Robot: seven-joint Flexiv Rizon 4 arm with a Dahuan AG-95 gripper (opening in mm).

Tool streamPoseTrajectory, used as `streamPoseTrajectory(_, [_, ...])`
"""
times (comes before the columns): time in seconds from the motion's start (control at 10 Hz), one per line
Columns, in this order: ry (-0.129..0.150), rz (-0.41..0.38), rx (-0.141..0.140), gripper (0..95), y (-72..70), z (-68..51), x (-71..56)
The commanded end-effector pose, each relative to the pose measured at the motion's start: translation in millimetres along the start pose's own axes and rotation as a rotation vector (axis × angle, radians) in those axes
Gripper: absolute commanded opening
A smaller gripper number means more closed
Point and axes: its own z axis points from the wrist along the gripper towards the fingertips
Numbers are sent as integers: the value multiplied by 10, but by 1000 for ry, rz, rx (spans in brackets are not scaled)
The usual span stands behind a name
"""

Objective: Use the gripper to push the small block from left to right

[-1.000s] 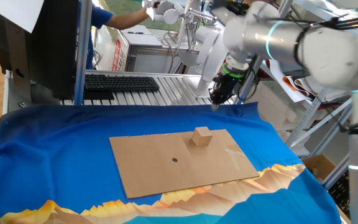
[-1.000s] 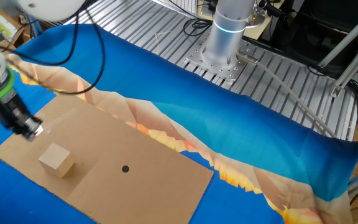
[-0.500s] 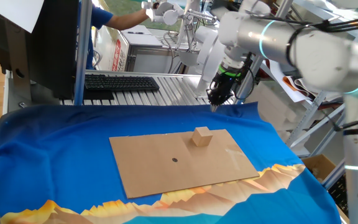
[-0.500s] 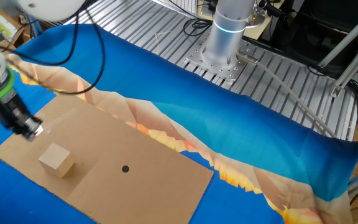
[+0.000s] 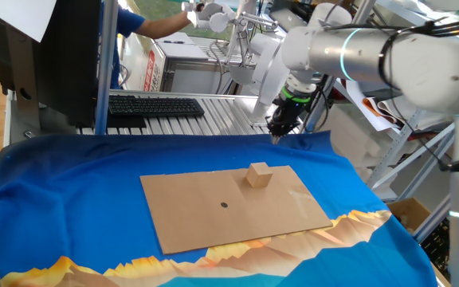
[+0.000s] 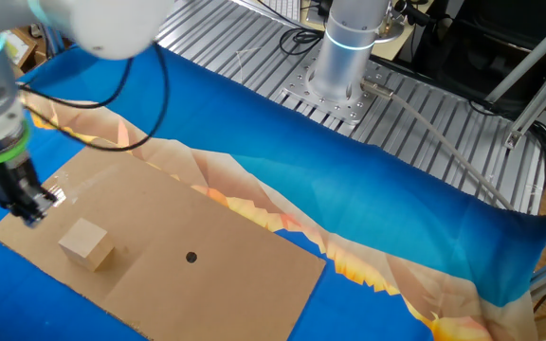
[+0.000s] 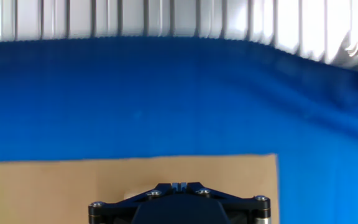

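The small block (image 5: 257,174) is a light tan wooden cube on the far part of a flat brown cardboard sheet (image 5: 213,219). It also shows in the other fixed view (image 6: 87,243). The gripper (image 5: 276,134), black with a green ring, hangs past the sheet's far edge, behind the block and apart from it. In the other fixed view the gripper (image 6: 32,211) is at the sheet's left edge, up-left of the block. Its narrow fingers are together and hold nothing. In the hand view the gripper (image 7: 179,186) points over the cardboard's edge (image 7: 229,168), and its body hides the block.
A blue cloth (image 5: 70,191) covers the table under the sheet. A black dot (image 5: 224,205) marks the cardboard's middle. A keyboard (image 5: 154,105) and a monitor (image 5: 46,64) stand at the back left. The arm's base (image 6: 349,43) stands on ribbed metal (image 6: 425,123).
The gripper has shifted slightly towards the sheet's edge in the other fixed view, and the arm's upper links have turned. The block has not moved.
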Motion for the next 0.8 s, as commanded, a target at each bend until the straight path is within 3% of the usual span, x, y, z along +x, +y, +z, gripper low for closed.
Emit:
streamPoseTrajectory(0.1, [-11,4,4,0,16,3,42])
streamPoseTrajectory(0.5, [-13,18,1,0,-8,67,52])
streamPoseTrajectory(0.8, [-21,42,0,0,-37,232,69])
